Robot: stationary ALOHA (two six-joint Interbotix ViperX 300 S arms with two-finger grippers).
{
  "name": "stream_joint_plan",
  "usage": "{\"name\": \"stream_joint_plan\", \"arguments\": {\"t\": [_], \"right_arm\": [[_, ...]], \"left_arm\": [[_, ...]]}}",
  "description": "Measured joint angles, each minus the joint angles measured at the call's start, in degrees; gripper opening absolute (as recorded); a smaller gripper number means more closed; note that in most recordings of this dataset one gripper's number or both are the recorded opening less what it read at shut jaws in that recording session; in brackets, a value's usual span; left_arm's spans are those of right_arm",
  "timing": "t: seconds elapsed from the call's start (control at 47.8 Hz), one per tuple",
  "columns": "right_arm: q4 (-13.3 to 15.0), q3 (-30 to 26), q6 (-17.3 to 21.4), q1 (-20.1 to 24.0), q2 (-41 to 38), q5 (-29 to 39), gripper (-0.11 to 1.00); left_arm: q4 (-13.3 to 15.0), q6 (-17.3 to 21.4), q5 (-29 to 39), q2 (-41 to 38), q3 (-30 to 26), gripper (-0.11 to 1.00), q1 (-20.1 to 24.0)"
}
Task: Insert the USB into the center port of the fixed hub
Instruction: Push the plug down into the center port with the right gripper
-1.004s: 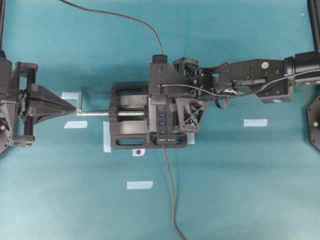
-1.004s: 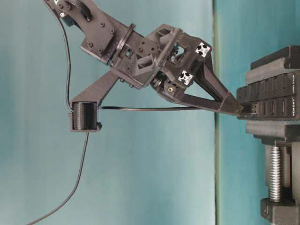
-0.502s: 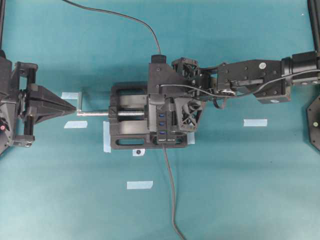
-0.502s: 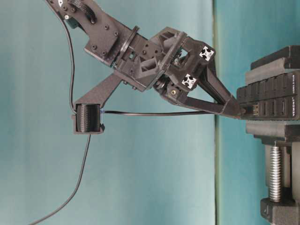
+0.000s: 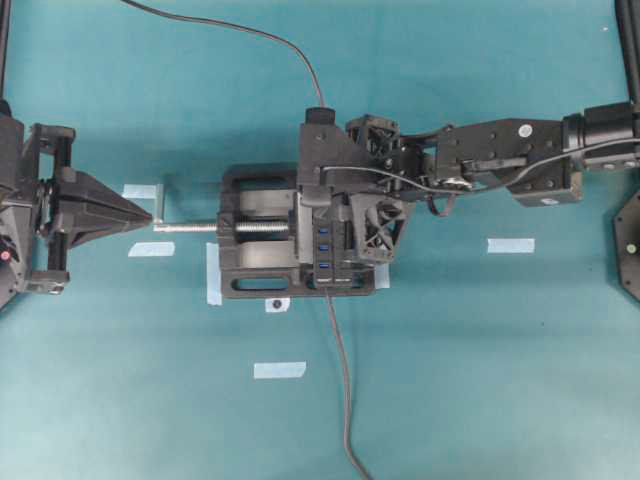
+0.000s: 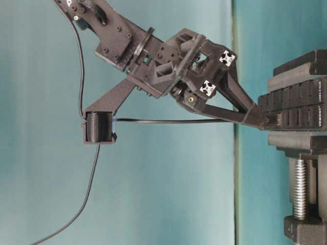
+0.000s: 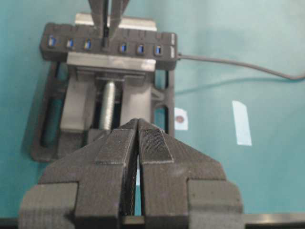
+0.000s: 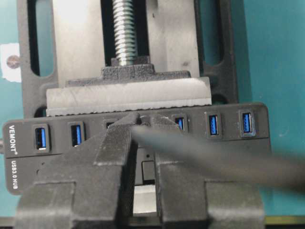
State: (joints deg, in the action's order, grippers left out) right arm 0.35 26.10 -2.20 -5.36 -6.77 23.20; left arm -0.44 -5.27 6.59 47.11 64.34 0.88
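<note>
The right gripper (image 6: 260, 120) reaches down to the fixed hub (image 8: 143, 138), which sits clamped in a black vise (image 5: 255, 260) on the teal table (image 5: 480, 380). Its two fingers (image 8: 114, 143) are pinched close together on the USB (image 6: 272, 119), whose small black plug shows only as a short stub between the fingertips and the hub's face in the table-level view. There the plug's tip meets the hub's row of slots near the middle, though how far it has entered cannot be told. From the right wrist camera the fingertips cover the middle ports, with blue-lined slots showing on either side, and the plug's thin cable (image 6: 168, 121) runs blurred across the foreground. In the left wrist view the fingertips stand over the hub's middle slot. The left gripper (image 7: 138, 125) rests well apart from the hub, at the vise's screw handle side, its jaws pressed together on nothing.
</note>
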Motion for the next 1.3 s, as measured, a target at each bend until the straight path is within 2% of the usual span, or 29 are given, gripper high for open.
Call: {"name": "stream_joint_plan", "arguments": {"t": [1.297], "right_arm": [[0.00,0.79,0.09,-0.26,-0.88,-0.35,0.07]], "left_arm": [[0.09,0.00,0.00,0.00,0.09,0.00,0.00]]}}
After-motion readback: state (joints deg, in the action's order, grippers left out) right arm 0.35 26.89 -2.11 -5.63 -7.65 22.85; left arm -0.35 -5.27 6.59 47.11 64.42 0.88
